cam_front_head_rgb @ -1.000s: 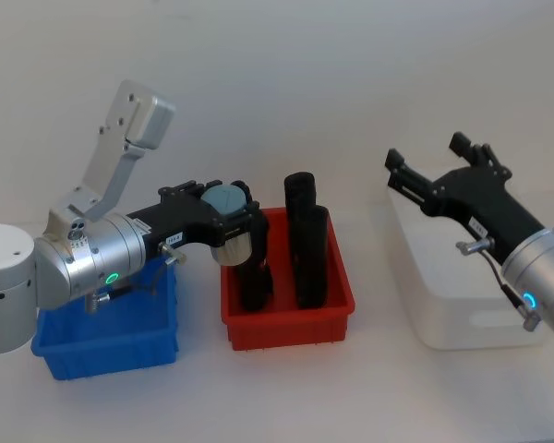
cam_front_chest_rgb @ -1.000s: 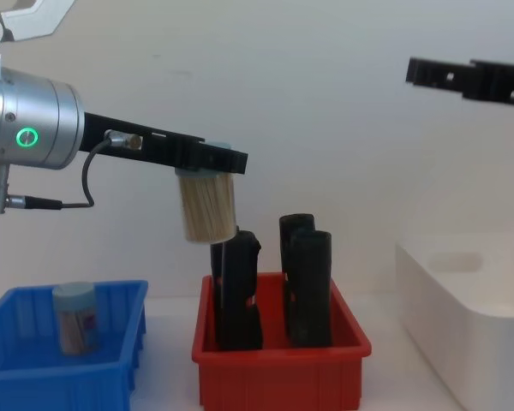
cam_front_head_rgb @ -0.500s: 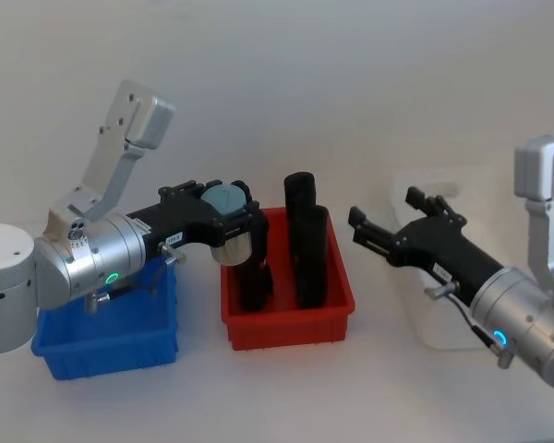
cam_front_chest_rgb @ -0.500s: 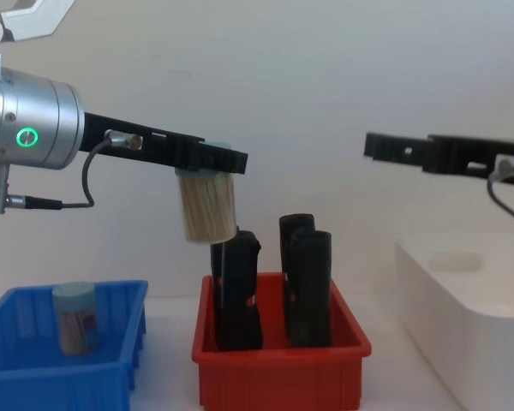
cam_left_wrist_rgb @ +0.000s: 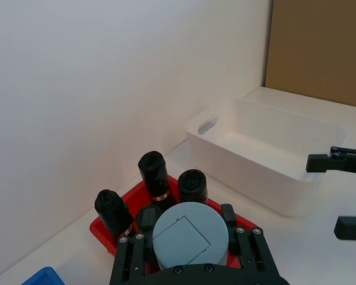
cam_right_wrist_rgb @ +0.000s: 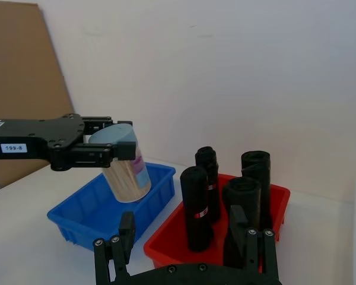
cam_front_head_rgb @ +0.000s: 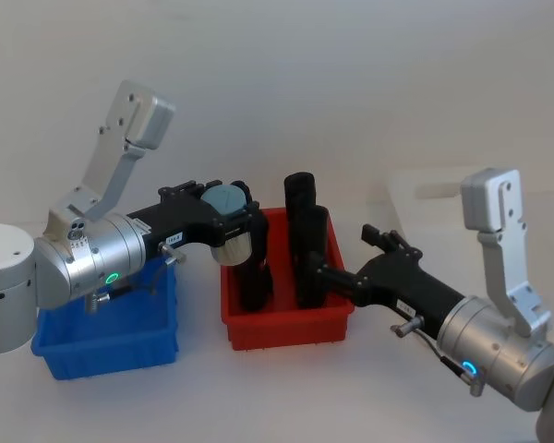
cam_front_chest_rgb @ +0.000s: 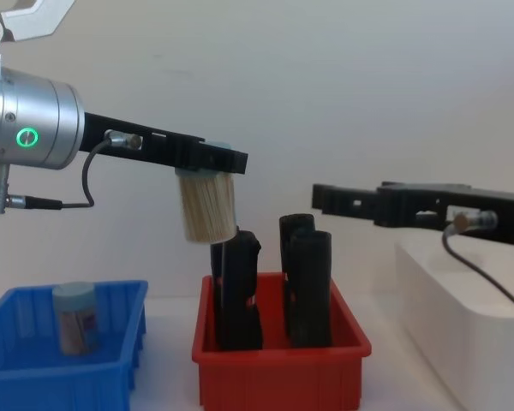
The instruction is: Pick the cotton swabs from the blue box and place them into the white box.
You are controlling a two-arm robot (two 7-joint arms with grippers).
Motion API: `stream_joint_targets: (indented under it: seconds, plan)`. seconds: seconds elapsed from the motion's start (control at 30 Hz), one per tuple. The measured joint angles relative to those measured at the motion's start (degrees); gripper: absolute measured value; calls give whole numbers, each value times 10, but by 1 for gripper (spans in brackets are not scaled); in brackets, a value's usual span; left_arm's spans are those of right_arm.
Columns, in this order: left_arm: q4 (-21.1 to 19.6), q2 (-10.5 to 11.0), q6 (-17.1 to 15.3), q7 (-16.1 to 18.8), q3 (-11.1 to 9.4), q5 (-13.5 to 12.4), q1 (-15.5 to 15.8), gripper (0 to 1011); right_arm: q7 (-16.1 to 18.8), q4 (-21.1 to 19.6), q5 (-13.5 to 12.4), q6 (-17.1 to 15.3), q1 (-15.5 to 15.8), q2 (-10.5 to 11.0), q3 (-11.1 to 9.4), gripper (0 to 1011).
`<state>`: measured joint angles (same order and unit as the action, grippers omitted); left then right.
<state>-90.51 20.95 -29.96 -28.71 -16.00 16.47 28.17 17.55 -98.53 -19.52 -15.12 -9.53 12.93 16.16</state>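
Head view: left of centre, the left gripper has its fingers clamped on one tub of cotton swabs. It holds the tub above the red bin, clear of the blue box at lower left. The right gripper reaches in from lower right, fingers wide, so a handover looks likely.

Left wrist view: the white box sits at right.

Right wrist view: tall black objects stand below the approach path, so the grasp must stay high.

Chest view: a second tub waits in the blue box.
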Motion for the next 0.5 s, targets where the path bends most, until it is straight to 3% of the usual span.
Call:
stream_joint_targets:
  seconds: [0.5]
  plan:
    - [0,0,0,0,0,0,0,670,26,10,30,-11,-3,-22,31,1001]
